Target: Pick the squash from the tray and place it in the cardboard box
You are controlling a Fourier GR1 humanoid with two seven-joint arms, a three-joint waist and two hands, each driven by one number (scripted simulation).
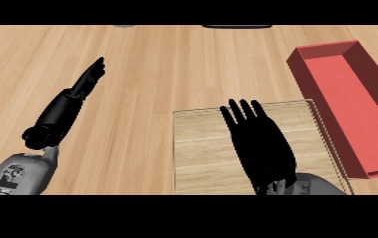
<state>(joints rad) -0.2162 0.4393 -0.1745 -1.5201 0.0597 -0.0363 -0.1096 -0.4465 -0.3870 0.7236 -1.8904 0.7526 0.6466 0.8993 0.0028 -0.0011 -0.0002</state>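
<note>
A: Where is the right robot hand [260,144]?
B: Over the wooden tray [203,152], flat, fingers straight and slightly spread, pointing away from the robot.
A: And the squash?
B: It cannot be seen; the hand covers much of the tray.
A: The box?
B: A red open box [336,89] lies on the counter [170,67], just right of that hand, beside the tray.
A: The left robot hand [81,89]?
B: Well to the left, fingers straight, holding nothing.
</note>
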